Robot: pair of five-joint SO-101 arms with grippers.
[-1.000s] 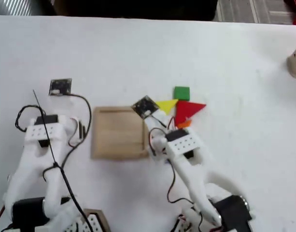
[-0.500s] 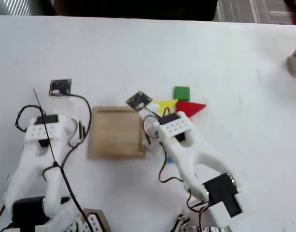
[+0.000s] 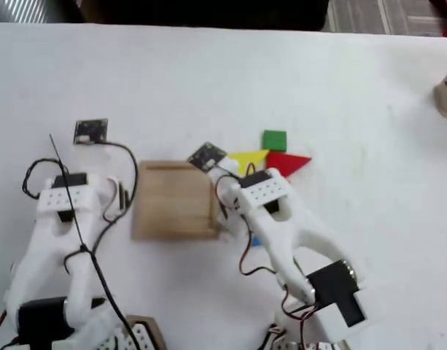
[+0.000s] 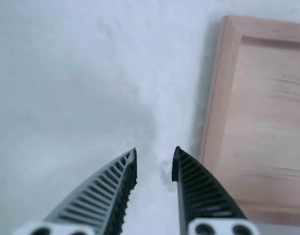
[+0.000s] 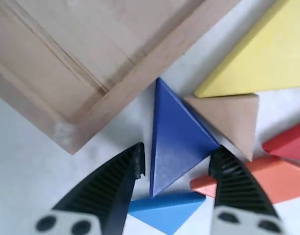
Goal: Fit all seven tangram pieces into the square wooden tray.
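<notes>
Just off a corner of the wooden tray (image 5: 154, 54), the right gripper (image 5: 177, 151) stands open astride the dark blue triangle (image 5: 174, 139), so closing could push it sideways into the touching tan triangle (image 5: 233, 117).

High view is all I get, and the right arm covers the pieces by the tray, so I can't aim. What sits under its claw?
Observer: A dark blue triangle lies between the fingers of the open right claw, one corner pointing at the rim of the wooden tray.
Operator: Anything crowding it?
Observer: A wood-coloured triangle lies against one edge, and a light blue triangle sits at the corner away from the tray.
Operator: And the left claw?
Observer: The left claw is open over bare table, just beside the tray's rim.
</notes>
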